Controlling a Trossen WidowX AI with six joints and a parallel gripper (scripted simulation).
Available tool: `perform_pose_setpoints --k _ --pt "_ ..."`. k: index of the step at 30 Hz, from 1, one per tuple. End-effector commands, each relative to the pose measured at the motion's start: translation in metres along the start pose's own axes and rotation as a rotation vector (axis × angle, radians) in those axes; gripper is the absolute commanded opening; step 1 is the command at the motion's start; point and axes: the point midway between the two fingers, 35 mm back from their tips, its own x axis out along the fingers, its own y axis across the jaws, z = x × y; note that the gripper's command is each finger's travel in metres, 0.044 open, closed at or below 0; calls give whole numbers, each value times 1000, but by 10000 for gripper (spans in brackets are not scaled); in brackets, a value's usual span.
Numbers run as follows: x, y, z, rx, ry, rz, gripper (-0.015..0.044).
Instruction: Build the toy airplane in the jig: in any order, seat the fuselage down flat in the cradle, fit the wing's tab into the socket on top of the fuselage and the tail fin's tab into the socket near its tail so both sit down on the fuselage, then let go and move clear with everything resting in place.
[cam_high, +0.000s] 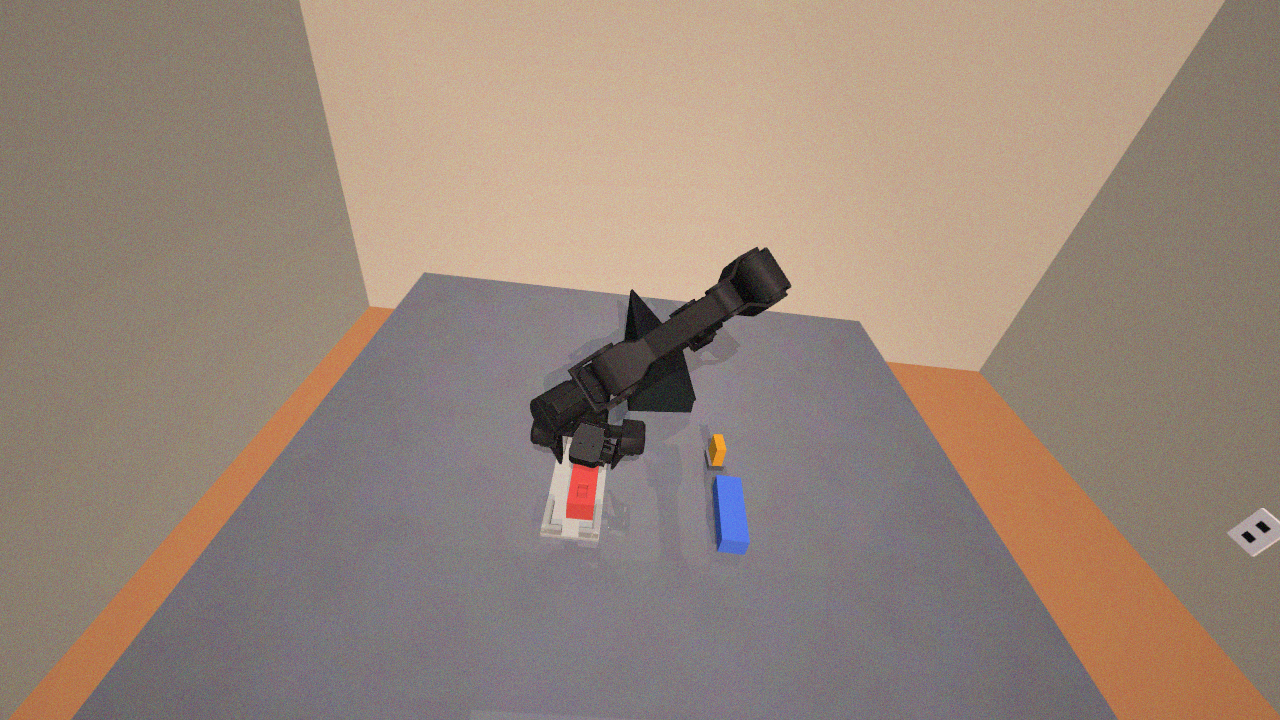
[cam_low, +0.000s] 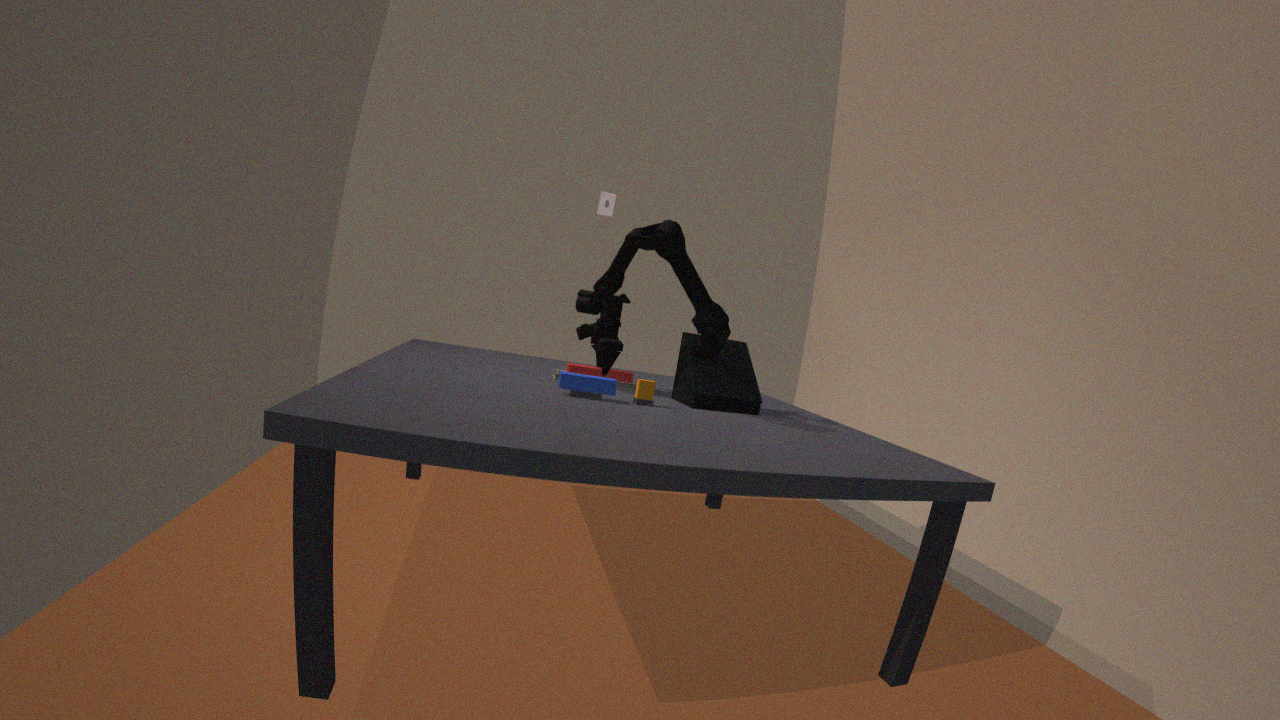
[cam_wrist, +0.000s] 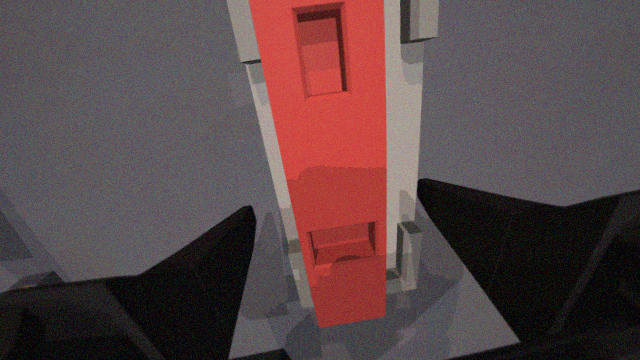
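The red fuselage (cam_high: 581, 493) (cam_low: 581, 368) (cam_wrist: 336, 135) lies lengthwise over the pale cradle (cam_high: 559, 492) (cam_wrist: 404, 125), with both sockets facing up and empty. It sits nearer one long side of the cradle, the left in the wrist view; I cannot tell whether it is fully flat. My gripper (cam_high: 587, 462) (cam_low: 605, 371) (cam_wrist: 336, 200) is open around the fuselage's tail half, with a gap on each side in the wrist view. The blue wing (cam_high: 731, 514) (cam_low: 587, 384) and the yellow tail fin (cam_high: 717, 449) (cam_low: 645, 389) stand apart, right of the cradle in the top view.
The black arm base (cam_high: 664, 389) (cam_low: 716, 376) stands behind the cradle in the top view. The arm reaches over from it. The tail fin stands just behind the wing, nearer the base. The grey table (cam_high: 402, 582) (cam_low: 429, 411) carries everything.
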Motion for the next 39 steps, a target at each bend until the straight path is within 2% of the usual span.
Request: perform_pose_setpoints --k 1,6,19,26,30,36,39 --pt "-24 -3 4 -2 -3 -7 440" --pt "-103 -2 0 1 -6 -6 440" --pt "-105 3 14 32 -7 -15 440" --pt "-106 75 53 41 -22 -55 440" --pt "-103 138 72 39 -26 -45 440" --pt "-93 238 74 29 -10 1 440" --pt "-91 252 72 28 -6 9 440"
